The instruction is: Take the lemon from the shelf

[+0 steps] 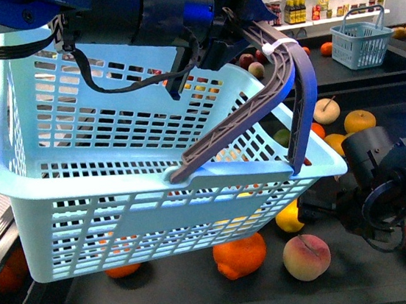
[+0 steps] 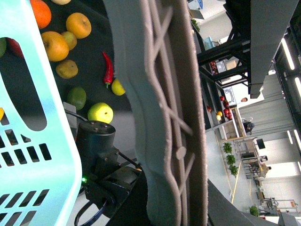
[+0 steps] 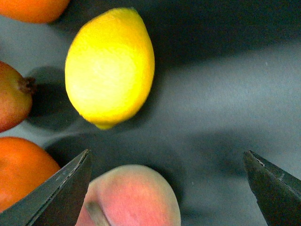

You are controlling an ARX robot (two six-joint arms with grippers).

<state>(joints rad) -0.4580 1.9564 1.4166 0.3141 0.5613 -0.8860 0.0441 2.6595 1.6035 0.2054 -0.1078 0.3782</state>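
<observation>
The bright yellow oval lemon (image 3: pixel 109 66) is laid on the matte black shelf deck (image 3: pixel 225 103), just ahead of the right gripper (image 3: pixel 167 155). Its jaws are spread wide, with nothing touched.

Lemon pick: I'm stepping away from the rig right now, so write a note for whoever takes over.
Left gripper: carries the basket by its handle; jaws hidden.
Right gripper: open, empty, over the shelf.
Lemon: lies on the shelf beside a peach, ahead of the open jaws, not between them.
Done: approach. To do: close in, grip, lift the lemon.
</observation>
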